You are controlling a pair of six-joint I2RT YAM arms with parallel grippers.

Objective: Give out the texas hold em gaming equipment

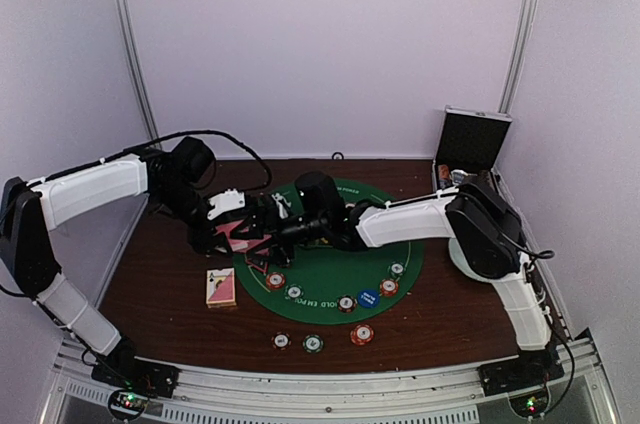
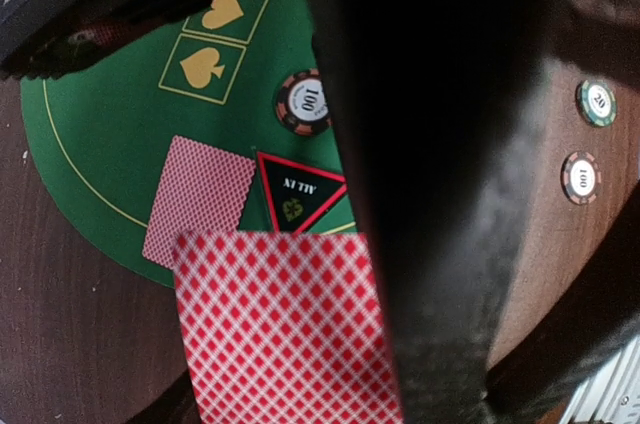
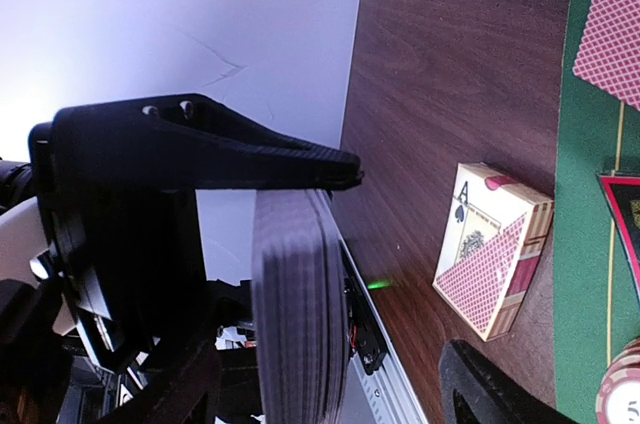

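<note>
Top external view: brown table [image 1: 160, 284], round green mat [image 1: 330, 262] at its middle, black-and-silver case [image 1: 476, 139] with lid up at the far right corner, well apart from the action. Both arms bent inward, meeting over the mat's left part. Card box [image 1: 221, 287] on the wood just beside the mat's left rim. Deck [image 2: 285, 334] off the table, red backs toward the left wrist camera, clamped in the left gripper [image 1: 245, 231]. Only one dealt card [image 2: 198, 199] visible, face down on the felt near the left rim. Blue dealer disc [image 1: 368, 298] already set within a curved row of chips [image 1: 346, 303] along the mat's near rim; three more chips [image 1: 313, 343] on the bare wood just in front. As a judgement: chips and disc largely placed, dealing hardly started, most cards yet to go out.

Right wrist view: deck edge-on, the left gripper's upper finger [image 3: 250, 154] lying across its top edge. Right gripper [image 1: 298, 228] close beside the deck and facing it — no contact discernible. Of its own fingers, both dark tips [image 3: 500, 384] in view at the bottom edge, one on each side of the deck, spread open.
</note>
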